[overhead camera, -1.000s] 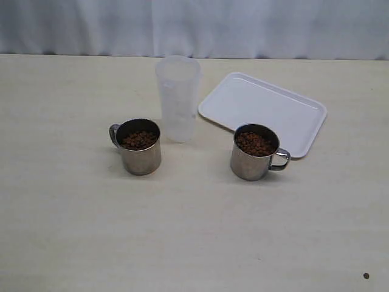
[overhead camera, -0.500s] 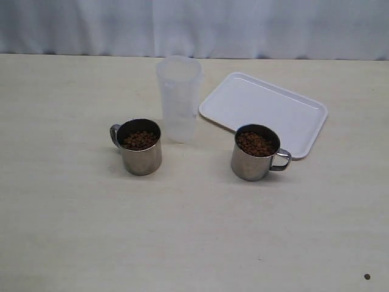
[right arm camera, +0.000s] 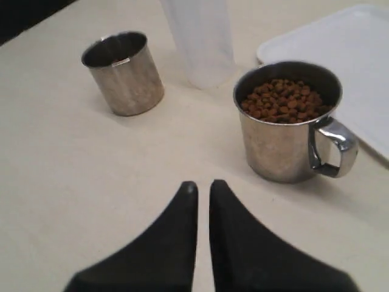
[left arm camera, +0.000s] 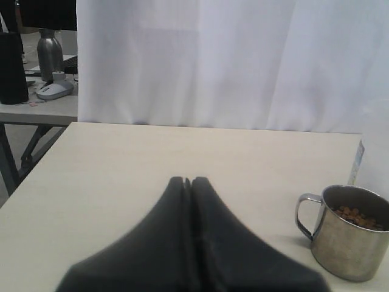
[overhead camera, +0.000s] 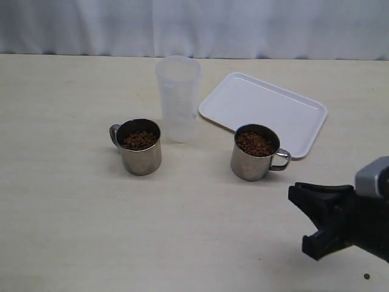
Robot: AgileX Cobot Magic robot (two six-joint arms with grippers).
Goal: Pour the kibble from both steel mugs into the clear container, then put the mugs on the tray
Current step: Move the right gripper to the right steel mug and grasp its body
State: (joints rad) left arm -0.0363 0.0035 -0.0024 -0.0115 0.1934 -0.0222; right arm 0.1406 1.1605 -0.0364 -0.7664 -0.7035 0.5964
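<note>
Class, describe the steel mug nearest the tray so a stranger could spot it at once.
Find the white tray on the pale table. By its near edge stands a steel mug of kibble. Unlike the other mug, its handle points right in the exterior view.

Right gripper, jaws nearly touching and empty, hangs near the right-hand steel mug; left gripper is pressed closed, empty.

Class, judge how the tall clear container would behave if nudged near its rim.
The clear container looks tall, narrow and empty, so it is probably light and apt to tip. Its smooth translucent wall may flex if squeezed.
</note>
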